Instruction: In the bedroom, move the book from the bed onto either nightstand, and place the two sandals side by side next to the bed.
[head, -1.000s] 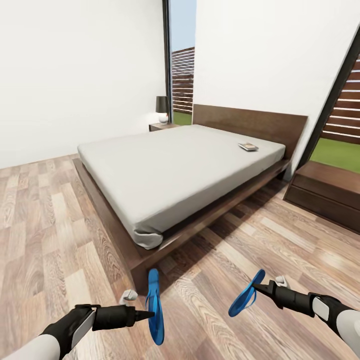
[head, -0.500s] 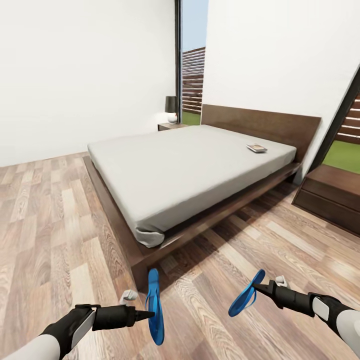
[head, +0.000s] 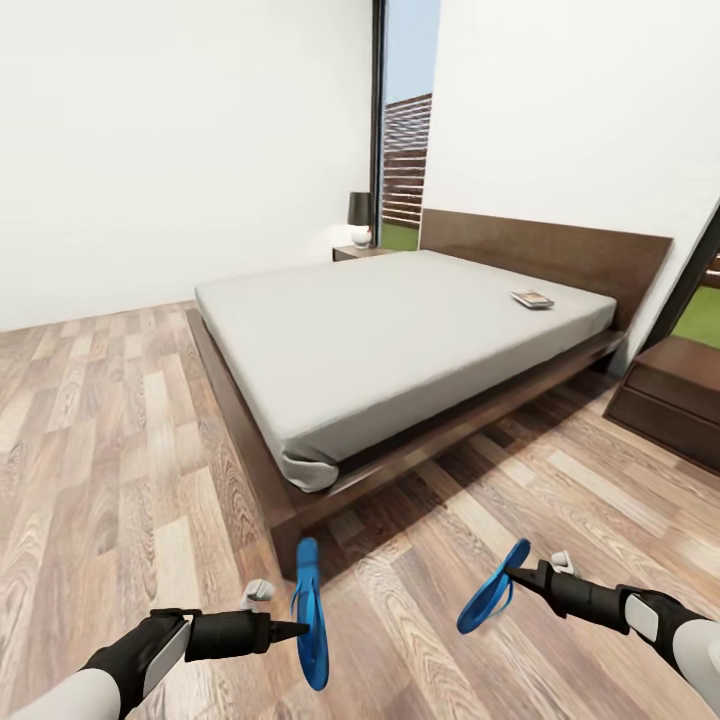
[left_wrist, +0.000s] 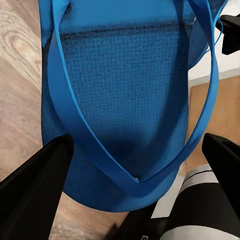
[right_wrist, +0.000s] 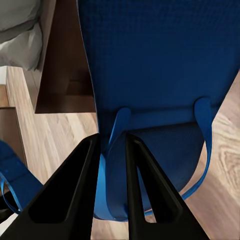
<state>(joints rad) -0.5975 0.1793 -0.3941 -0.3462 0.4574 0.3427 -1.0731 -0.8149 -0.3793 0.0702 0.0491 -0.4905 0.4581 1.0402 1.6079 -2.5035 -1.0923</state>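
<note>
Each gripper, left and right, is clenched on one blue sandal, carried along as the robot turns left, likely for placing beside the bed.

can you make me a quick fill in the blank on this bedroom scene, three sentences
1. Each gripper, left gripper and right gripper, holds one blue ____.
2. The book lies on the ____.
3. The lamp stands on the far nightstand beside the ____.

Missing words: sandal; bed; window
</note>
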